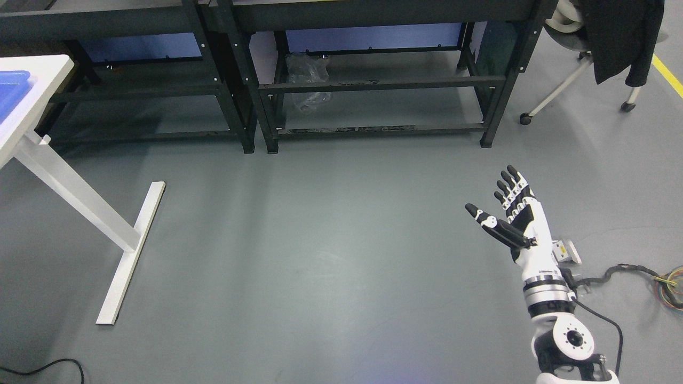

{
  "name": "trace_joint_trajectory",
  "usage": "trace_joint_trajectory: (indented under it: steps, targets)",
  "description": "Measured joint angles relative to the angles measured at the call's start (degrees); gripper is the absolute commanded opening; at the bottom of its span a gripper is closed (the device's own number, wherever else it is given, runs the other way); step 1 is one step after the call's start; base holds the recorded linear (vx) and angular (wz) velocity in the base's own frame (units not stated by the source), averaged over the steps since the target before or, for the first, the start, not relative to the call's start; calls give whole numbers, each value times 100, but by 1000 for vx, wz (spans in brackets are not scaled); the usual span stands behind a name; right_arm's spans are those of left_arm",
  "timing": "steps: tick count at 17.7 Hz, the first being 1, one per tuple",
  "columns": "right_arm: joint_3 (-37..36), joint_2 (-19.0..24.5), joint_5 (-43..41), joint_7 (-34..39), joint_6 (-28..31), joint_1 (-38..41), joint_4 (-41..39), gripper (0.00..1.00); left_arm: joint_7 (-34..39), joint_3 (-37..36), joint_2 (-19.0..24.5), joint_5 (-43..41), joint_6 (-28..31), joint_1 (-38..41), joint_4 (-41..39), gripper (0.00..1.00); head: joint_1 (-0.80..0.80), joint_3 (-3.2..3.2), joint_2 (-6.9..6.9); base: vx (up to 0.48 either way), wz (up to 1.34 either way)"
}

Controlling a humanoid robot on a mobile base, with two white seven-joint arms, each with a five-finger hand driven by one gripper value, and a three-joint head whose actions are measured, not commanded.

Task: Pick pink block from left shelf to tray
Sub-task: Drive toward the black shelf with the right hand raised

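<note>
My right hand [493, 194] is raised over the grey floor at the lower right, its fingers spread and holding nothing. A blue tray [12, 88] shows at the left edge on a white table [40, 80]. Two black shelf frames [235, 80] stand along the back. No pink block is visible anywhere. My left arm does not show.
A crumpled clear plastic bag [308, 80] lies in the right shelf's lower level. The white table's leg and foot [130, 250] reach into the floor at left. An office chair with a dark jacket [619, 37] stands at the upper right. Cables [645, 274] lie at the right edge.
</note>
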Motion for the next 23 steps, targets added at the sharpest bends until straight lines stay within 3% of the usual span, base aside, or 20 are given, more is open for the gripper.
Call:
trace_joint_trajectory:
  steps: [4,17,23]
  targets:
    - [0,0,155,14,-46,-31,3,100,0,0,0,0,0,0,0,100,0,0,0,13,1]
    - [1,0,2076,-60,-431,-343,10,99,0,0,0,0,0,0,0,100,0,0,0,121,50]
    - [55,0,3060,-127,-1141,-281,2,99,0,0,0,0,0,-1,0,100,0,0,0,204,63]
